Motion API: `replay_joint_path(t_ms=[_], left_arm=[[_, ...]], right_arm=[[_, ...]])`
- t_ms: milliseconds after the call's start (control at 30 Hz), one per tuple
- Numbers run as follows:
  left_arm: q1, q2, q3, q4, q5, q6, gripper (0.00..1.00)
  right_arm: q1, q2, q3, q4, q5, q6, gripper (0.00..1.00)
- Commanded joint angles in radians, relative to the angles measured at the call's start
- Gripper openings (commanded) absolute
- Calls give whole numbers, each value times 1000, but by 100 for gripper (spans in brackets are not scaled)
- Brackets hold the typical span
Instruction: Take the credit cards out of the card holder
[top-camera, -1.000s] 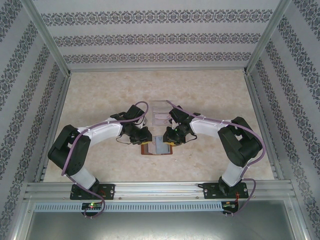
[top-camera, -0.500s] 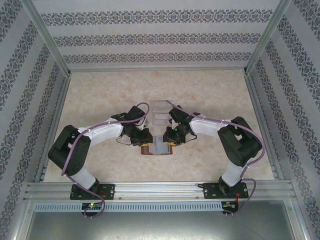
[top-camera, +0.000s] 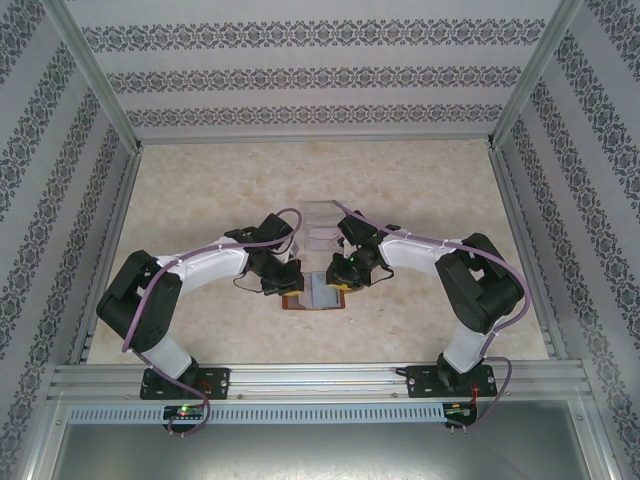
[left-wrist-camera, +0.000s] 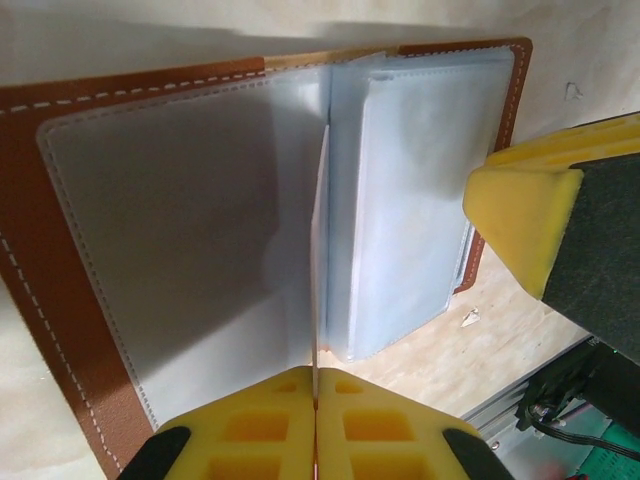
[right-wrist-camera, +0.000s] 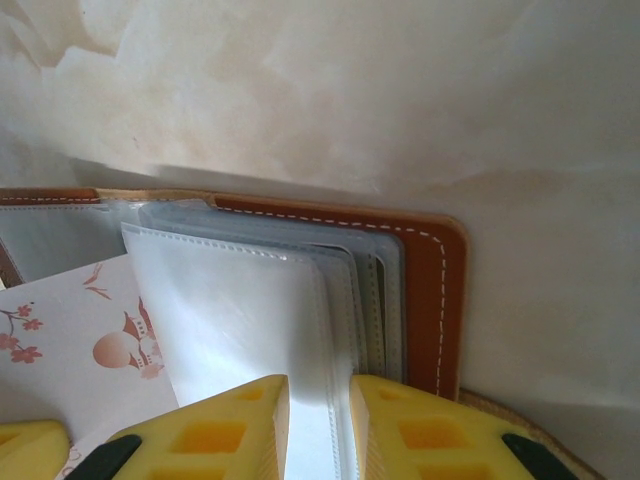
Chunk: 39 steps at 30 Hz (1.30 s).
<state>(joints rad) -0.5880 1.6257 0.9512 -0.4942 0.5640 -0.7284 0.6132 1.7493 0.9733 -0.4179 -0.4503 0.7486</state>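
top external showed the holder (top-camera: 318, 293) lying open on the table (top-camera: 430, 190), about midway between left and right. a clear box (top-camera: 322, 215) stood just beyond its far edge. my left gripper (top-camera: 291, 284) was down at the holder's left side and my right gripper (top-camera: 341, 281) at its right side, both arms bent in toward each other.

from my left wrist i saw the brown cover spread flat with pale, cloudy pockets across it. one thin card (left-wrist-camera: 318, 260) stood up on edge from the middle of the holder. my left fingers (left-wrist-camera: 250, 435) were pressed together on its near edge, with no gap beyond the card itself. one of my right fingers (left-wrist-camera: 520, 215) rested at the outer edge of the stack of sleeves on the other half.

from my right wrist, my right fingers (right-wrist-camera: 400, 430) stood a little apart over that stack, close to the stitched brown corner, with clear sleeve showing in the gap. i could not tell whether they pinched the plastic or only pressed on it. beside them stood a whitish-pink card (right-wrist-camera: 70, 350) printed with blossoms and a small pagoda, against the holder's sleeves. i could not tell whether it sat inside a pocket.
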Motion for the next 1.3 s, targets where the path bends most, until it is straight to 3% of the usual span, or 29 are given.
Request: replay_joint_path(t_ms=[0,400,700,900,1267], left_arm=[[-7,-12,40,-69,-46,44,7],[-6,-34,129,-181,-92,250,2],[-6,-71,224,-299,-228,585,0],[-6,-36,300,-316,-219,789,0],[-6,128,587,-398,-245,1189,0]], right_arm=[[7,-17,7,-77,39,-25,26],[-36,-89,-3,-106,64,-53,26],[-99,-138,-16,-133,82,-96,26],[-144,-160,-11,-162,97,-134,26],[-239,-204,1,-205,91,-193,26]])
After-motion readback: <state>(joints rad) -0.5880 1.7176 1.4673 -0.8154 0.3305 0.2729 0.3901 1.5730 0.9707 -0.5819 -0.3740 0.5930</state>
